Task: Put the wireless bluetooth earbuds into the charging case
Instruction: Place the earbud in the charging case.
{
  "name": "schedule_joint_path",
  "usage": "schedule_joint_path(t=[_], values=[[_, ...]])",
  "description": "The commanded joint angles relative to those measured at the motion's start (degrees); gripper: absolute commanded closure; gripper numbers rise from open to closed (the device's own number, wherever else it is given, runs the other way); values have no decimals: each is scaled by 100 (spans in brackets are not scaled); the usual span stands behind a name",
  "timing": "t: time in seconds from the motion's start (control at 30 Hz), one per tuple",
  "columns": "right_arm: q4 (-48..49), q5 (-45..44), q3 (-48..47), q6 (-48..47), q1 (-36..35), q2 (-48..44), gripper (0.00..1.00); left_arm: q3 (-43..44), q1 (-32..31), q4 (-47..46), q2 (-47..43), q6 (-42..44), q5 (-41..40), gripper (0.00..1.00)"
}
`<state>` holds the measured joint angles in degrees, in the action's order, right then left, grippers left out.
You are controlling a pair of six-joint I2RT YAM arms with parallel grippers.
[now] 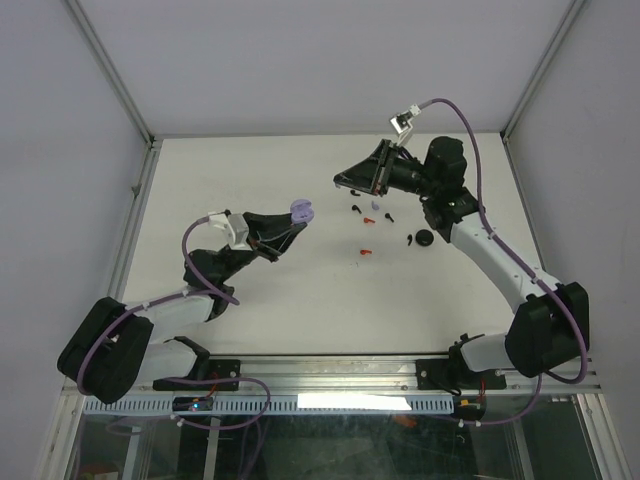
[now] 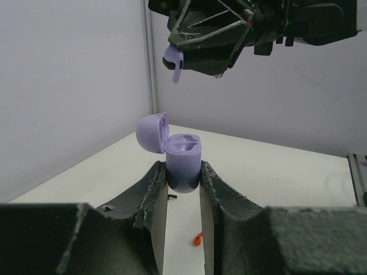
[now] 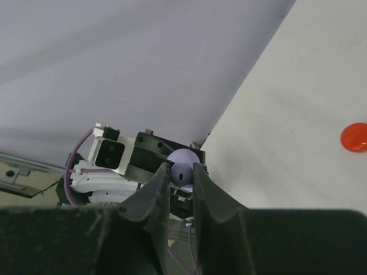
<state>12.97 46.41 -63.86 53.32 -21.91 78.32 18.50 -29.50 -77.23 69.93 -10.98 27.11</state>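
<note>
Tightly, the right gripper [image 3: 180, 171] pinches a lilac earbud [image 2: 174, 62] at its fingertips; the left gripper [image 2: 183, 173] clamps the open charging case [image 2: 184, 156].

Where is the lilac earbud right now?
Left wrist view, top centre-left: the lilac stemmed earbud hangs pinched in the right pincer, higher than and apart from the open lilac charging case held by the left pincer.

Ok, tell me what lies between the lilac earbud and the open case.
Nothing. In the left wrist view only empty air separates the lilac earbud from the open case.
</note>
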Motion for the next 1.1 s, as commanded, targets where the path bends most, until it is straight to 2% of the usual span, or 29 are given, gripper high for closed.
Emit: schedule_joint_path(t=[0.0,0.5,1.07], values=[[792,480,-155,325,-252,-218,85,268,58,-710,150,-148,13,100],[1249,722,-334,336,-932,70,85,500,32,-1696,732,-601,281,100],[1217,510,-163,231,-1081,314,86,683,-47,-2259,866,-692,381,100]])
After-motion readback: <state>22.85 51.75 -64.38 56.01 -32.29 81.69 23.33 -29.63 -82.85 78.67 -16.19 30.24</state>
